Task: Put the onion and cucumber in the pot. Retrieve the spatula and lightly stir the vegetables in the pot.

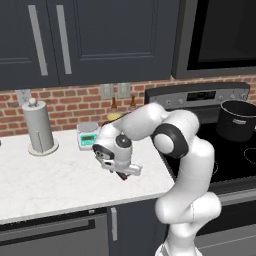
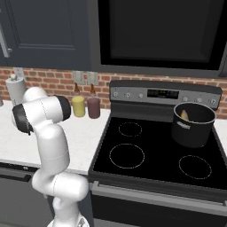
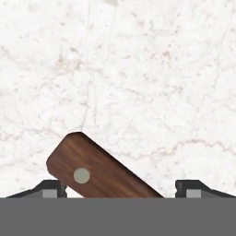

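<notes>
Now your gripper [image 3: 122,193] sits open at the frame's bottom, fingertips [image 3: 53,188] spread either side of the spatula [image 3: 99,170] handle on the counter [image 3: 138,69].

The pot [image 2: 193,124] sits on the stove's [image 2: 155,153] back right burner, something yellowish inside.

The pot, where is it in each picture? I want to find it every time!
Left base view: the pot stands at the far right edge, on the back of the stove.
Right base view: the pot sits right of middle, on the back right burner.
Hand view: looks down at the marble counter and the spatula handle.
Shared landmark: the stove's control panel, behind the pot.
</notes>
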